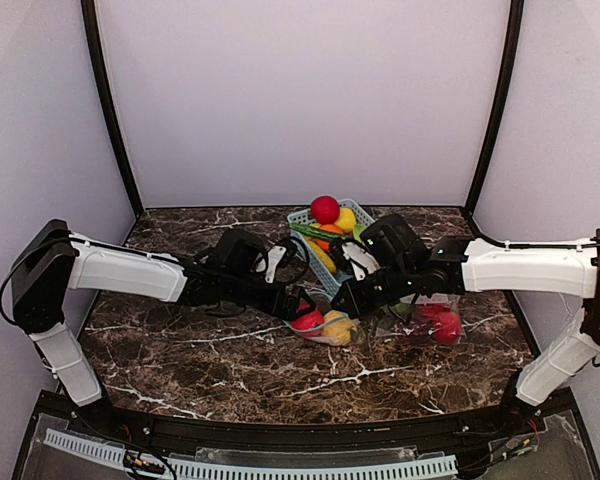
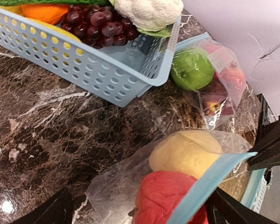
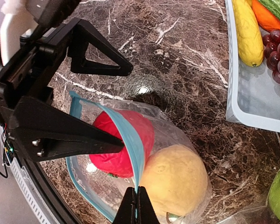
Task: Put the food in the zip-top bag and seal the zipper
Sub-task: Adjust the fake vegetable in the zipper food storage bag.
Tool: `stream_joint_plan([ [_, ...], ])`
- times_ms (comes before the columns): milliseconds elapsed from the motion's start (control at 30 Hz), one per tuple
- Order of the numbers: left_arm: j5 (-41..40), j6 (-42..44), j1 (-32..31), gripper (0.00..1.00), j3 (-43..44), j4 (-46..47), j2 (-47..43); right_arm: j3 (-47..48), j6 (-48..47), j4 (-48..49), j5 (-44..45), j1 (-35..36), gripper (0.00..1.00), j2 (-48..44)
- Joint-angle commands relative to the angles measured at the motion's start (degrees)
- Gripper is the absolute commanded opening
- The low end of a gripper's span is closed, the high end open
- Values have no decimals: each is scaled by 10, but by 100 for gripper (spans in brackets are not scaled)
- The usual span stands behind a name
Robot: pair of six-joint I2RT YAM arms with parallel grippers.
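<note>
- The zip-top bag (image 3: 175, 133) lies on the dark marbled tabletop (image 3: 177, 56), just in front of the light-blue basket (image 3: 252, 116).
- Two pieces of food are inside it, touching each other: a red fruit (image 3: 109, 151) and a pale yellow fruit (image 3: 175, 179).
- The bag's mouth is unsealed. One blue zipper strip (image 3: 133, 149) is lifted across the red fruit, and the other rim lies low on the tabletop.
- The right end effector (image 3: 135, 205) has its fingers pinched together on the lifted zipper strip.
- The left end effector (image 3: 126, 106) is spread wide at the bag's mouth. Its lower finger's tip is against the zipper strip and its upper finger is well clear of the bag.
- A second clear bag (image 2: 219, 79) lies beside the basket's corner, holding a green apple (image 2: 191, 69) and some red pieces.
- The basket holds dark grapes (image 2: 100, 23), a cauliflower (image 2: 149, 11), a long yellow piece (image 3: 247, 32) and something orange.
</note>
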Motion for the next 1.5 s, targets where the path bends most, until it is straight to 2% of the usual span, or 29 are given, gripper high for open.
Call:
stream_joint_plan([
  [0,-39,15,-2,99,11,-58,10,-5,-9,27,-11,8,0,-13],
  [333,-86,42,-9,99,16,-90,15,-5,-4,25,-3,8,0,-13],
  [467,-67,40,-9,99,27,-89,-20,-2,3,15,16,8,0,-13],
  [667,6,12,-9,99,22,-87,-82,-3,19,6,32,8,0,-6],
  [900,-2,-10,-9,99,-33,-106,-121,-3,19,6,31,8,0,-6],
  [933,-8,-11,-8,97,-36,-111,-121,-2,19,7,30,8,0,-6],
  [1033,-17,-17,-7,80,-46,-121,-120,-3,19,7,29,8,0,-8],
  [1200,-27,-27,-6,70,-53,-112,-109,-5,18,7,25,8,0,-9],
  [1433,-22,-26,-4,51,-38,-101,-82,-6,17,8,23,8,0,-8],
  [1467,-22,-24,-4,45,-34,-103,-79,-6,17,8,24,8,0,-9],
])
